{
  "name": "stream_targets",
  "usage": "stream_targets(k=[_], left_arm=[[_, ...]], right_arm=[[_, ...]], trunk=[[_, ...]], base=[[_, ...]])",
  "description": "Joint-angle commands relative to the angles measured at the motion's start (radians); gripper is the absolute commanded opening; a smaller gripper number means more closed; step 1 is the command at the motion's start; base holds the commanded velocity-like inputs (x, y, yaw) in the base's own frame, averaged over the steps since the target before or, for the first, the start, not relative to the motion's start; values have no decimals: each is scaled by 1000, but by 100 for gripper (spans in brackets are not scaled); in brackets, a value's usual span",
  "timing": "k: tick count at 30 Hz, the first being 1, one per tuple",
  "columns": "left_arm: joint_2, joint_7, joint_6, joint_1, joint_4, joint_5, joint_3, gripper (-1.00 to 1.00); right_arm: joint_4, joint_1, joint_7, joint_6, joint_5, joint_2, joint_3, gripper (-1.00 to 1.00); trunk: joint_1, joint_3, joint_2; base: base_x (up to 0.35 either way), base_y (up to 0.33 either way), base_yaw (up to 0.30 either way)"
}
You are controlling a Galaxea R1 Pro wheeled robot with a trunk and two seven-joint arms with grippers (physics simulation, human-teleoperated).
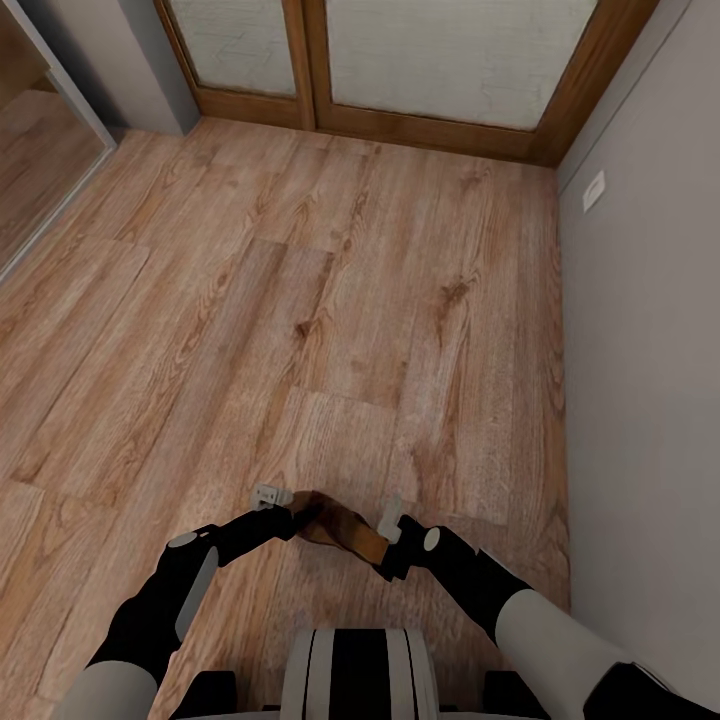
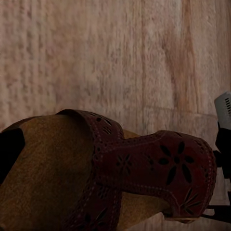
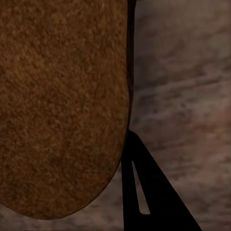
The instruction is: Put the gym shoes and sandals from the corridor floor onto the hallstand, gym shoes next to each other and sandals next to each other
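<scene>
- The brown sandal (image 1: 338,527) hangs in the air just in front of the robot, above the wood floor (image 1: 300,300), between the two tools.
- The left tool (image 1: 282,497) touches one end of it and the right tool (image 1: 392,535) touches the other. I cannot tell how wide each tool is open, or which one really has hold of the sandal.
- If one tool lets go or pulls away too fast, the sandal could tip and drop back to the floor.
- The shoe looks thin and bendy, so a weak pinch might slip.
- The grey wall (image 1: 650,350) is near on the right. A wide turn could bump the right arm.
</scene>
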Motion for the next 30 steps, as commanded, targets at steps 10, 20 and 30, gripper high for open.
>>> stream_targets(k=[10,20,30], left_arm=[[1,-3,9,-1,0,9,1,100],[1,-3,9,0,0,9,1,100],[1,-3,10,0,0,9,2,100]], right_arm=[[-2,0,4,4,8,0,1,-100],[-2,0,4,4,8,0,1,-100],[-3,-1,4,4,8,-1,0,-100]], trunk=[[0,0,0],[0,0,0],[-3,23,1]], base=[[0,0,0],[0,0,0],[0,0,0]])
